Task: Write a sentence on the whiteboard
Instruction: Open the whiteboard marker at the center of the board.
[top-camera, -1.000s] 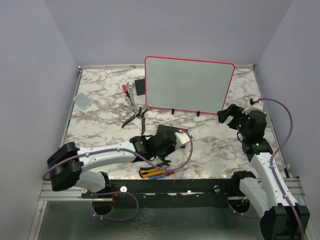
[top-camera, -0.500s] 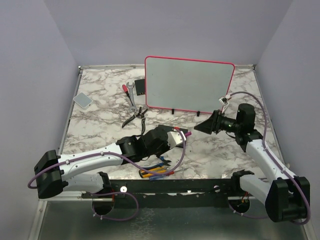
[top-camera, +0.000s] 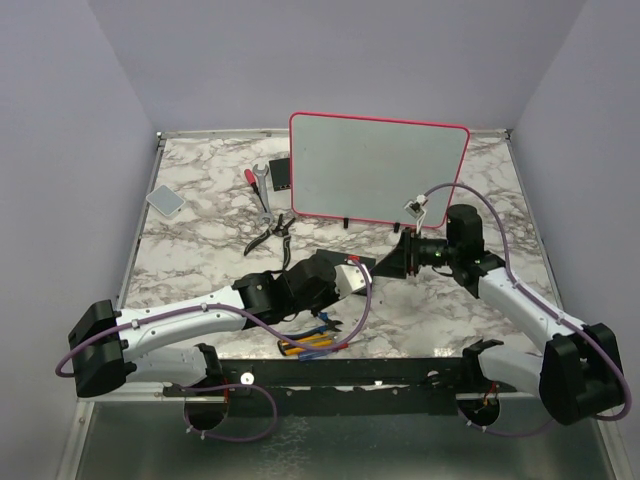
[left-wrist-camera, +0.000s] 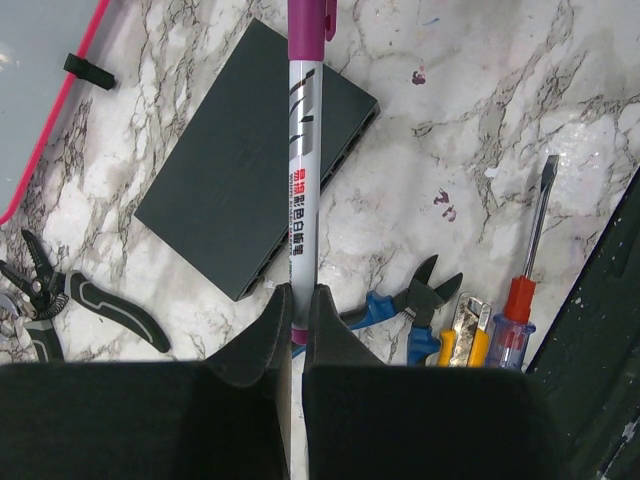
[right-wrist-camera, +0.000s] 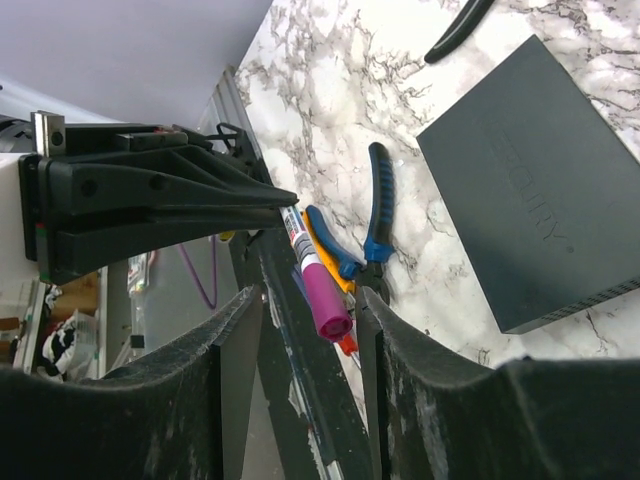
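The whiteboard (top-camera: 380, 170), pink-framed, stands upright at the back of the table, and its corner (left-wrist-camera: 30, 80) shows in the left wrist view. No sentence is visible on its surface. My left gripper (top-camera: 350, 275) (left-wrist-camera: 297, 292) is shut on a marker (left-wrist-camera: 303, 180) with a white barrel, held out to the right. The marker's magenta cap (right-wrist-camera: 325, 295) lies between the fingers of my right gripper (top-camera: 392, 262) (right-wrist-camera: 312, 292). Those jaws stand open, with a clear gap on the cap's left and the right finger close beside it.
A flat black slab (left-wrist-camera: 255, 190) lies under the marker. Blue cutters (left-wrist-camera: 420, 300), a yellow knife (left-wrist-camera: 462, 340) and a screwdriver (left-wrist-camera: 525, 260) lie near the front edge. Pliers (top-camera: 270, 235), a wrench (top-camera: 262, 190) and a grey pad (top-camera: 165, 199) sit at the back left.
My right arm swung left and down from the right side to the marker's tip, its jaws narrowing round the cap. The left arm raised the marker a little, then held still.
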